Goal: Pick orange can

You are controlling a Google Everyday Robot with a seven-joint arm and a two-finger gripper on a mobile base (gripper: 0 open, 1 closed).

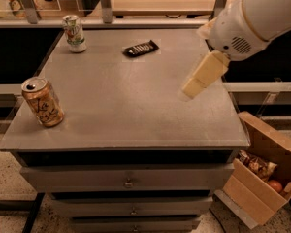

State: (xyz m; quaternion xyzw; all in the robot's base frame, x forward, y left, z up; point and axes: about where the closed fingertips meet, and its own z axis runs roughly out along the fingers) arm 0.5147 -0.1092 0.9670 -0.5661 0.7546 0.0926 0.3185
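The orange can [42, 102] stands upright near the front left corner of the grey cabinet top [126, 106]. It is copper-orange with a silver top and dark script lettering. My gripper [191, 88] hangs from the white arm [254, 16] above the right part of the top, far to the right of the can. It holds nothing.
A white-and-green can [74, 33] stands at the back left. A dark snack bar [141, 48] lies at the back middle. An open cardboard box [262, 171] with snacks sits on the floor at the right. Drawers [128, 178] front the cabinet below.
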